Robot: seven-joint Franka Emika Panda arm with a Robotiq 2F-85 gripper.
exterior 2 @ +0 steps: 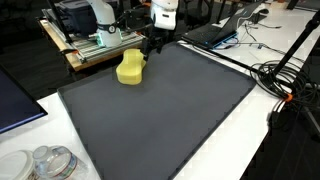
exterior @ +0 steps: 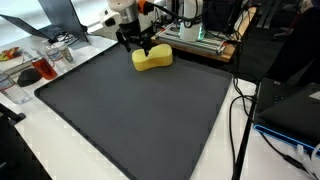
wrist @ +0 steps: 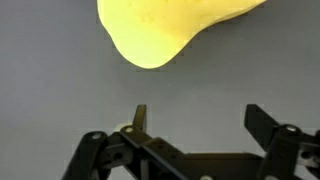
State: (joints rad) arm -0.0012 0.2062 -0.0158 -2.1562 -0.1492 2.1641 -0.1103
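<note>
Tool [wrist: 195, 112]: your jaws stood wide open, holding nothing.
Sponge [wrist: 165, 30]: upper frame, left of centre.
Risk: closing off-centre might have shoved it aside.

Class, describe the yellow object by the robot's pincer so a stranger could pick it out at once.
Find the big dark grey mat on the white table. Near its far edge, just beside the open pincer, lies a yellow sponge. Nothing around it shares its bright yellow colour and rounded, bean-like shape.
</note>
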